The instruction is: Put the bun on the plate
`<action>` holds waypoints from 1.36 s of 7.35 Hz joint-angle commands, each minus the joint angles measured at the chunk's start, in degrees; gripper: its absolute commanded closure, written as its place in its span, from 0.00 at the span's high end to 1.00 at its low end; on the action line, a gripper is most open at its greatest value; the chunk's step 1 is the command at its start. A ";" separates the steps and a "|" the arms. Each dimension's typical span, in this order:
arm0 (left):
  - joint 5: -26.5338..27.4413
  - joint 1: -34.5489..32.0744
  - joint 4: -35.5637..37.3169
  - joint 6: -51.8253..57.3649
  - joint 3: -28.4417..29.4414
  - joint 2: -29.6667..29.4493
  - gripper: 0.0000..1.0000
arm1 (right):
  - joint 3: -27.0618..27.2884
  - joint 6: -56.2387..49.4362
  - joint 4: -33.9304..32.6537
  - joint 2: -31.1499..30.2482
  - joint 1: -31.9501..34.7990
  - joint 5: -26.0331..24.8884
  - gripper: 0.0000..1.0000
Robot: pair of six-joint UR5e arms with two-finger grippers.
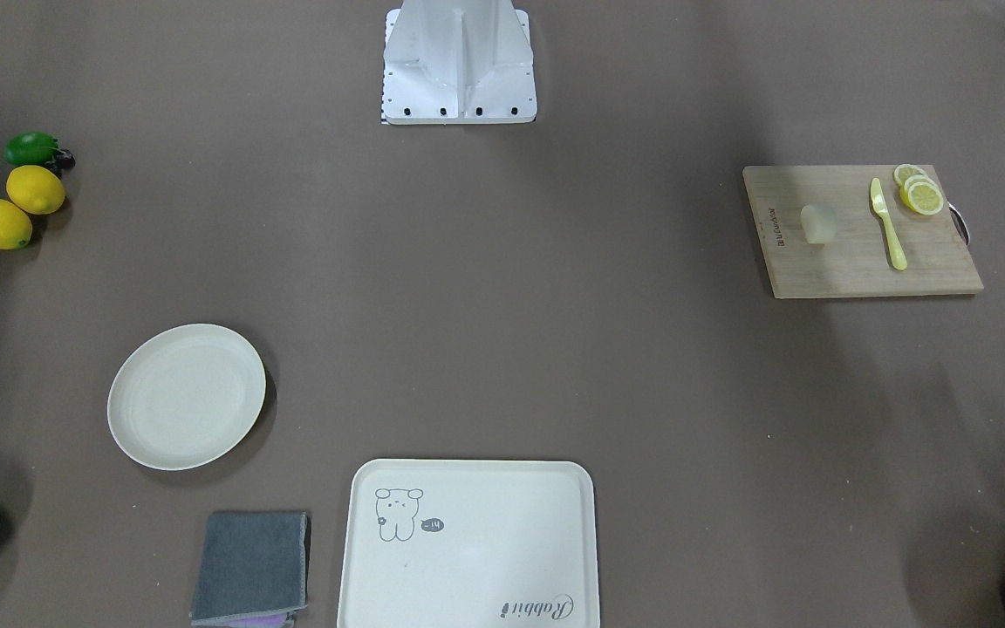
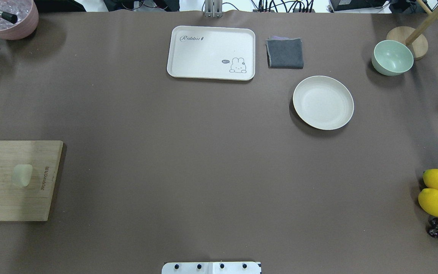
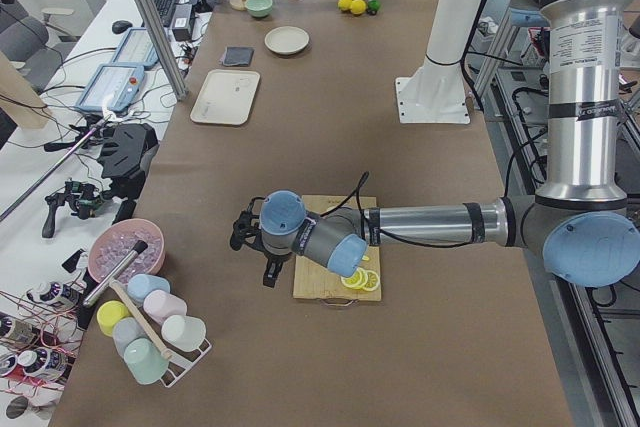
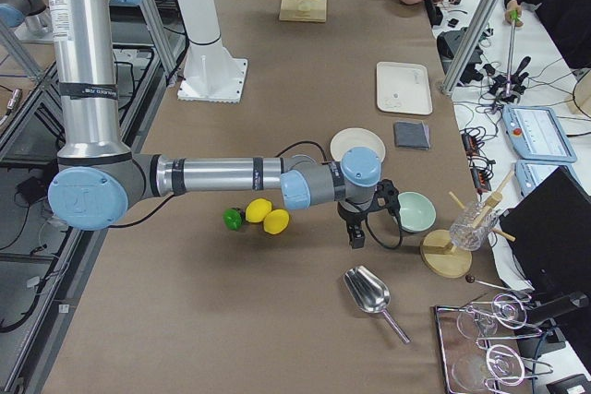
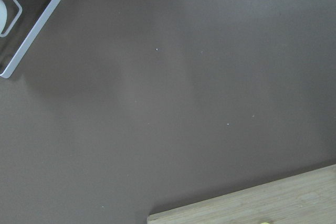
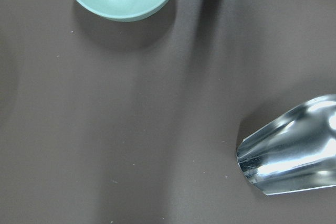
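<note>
The bun (image 1: 818, 224) (image 2: 22, 175), a small pale lump, lies on the wooden cutting board (image 1: 851, 270) (image 2: 10, 205) on the robot's left side. Far across the table the round cream plate (image 1: 187, 397) (image 2: 323, 102) (image 4: 357, 145) sits with nothing on it. My left gripper (image 3: 255, 252) hangs over the table just off the board's outer end, apart from the bun; it is open. My right gripper (image 4: 358, 232) hovers near the green bowl, short of the plate, and it is open too.
On the board lie a yellow knife (image 1: 888, 225) and lemon slices (image 1: 919, 192). A rabbit-drawing tray (image 2: 211, 53) and a grey cloth (image 2: 285, 53) sit at the far edge. The green bowl (image 2: 392, 58), a metal scoop (image 6: 289, 156) and two lemons (image 2: 435, 192) are on the right.
</note>
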 commanded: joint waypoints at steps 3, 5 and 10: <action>0.20 0.08 0.23 -2.08 -2.13 -0.51 0.97 | 0.08 -0.06 0.09 -0.28 0.71 -0.86 1.00; 0.20 0.08 0.32 -3.59 -2.84 -0.43 0.97 | 1.04 -0.59 0.35 -1.51 0.80 -0.95 1.00; 0.64 0.43 0.32 -3.59 -2.58 0.19 0.97 | 0.25 0.11 4.22 -1.61 0.63 3.44 1.00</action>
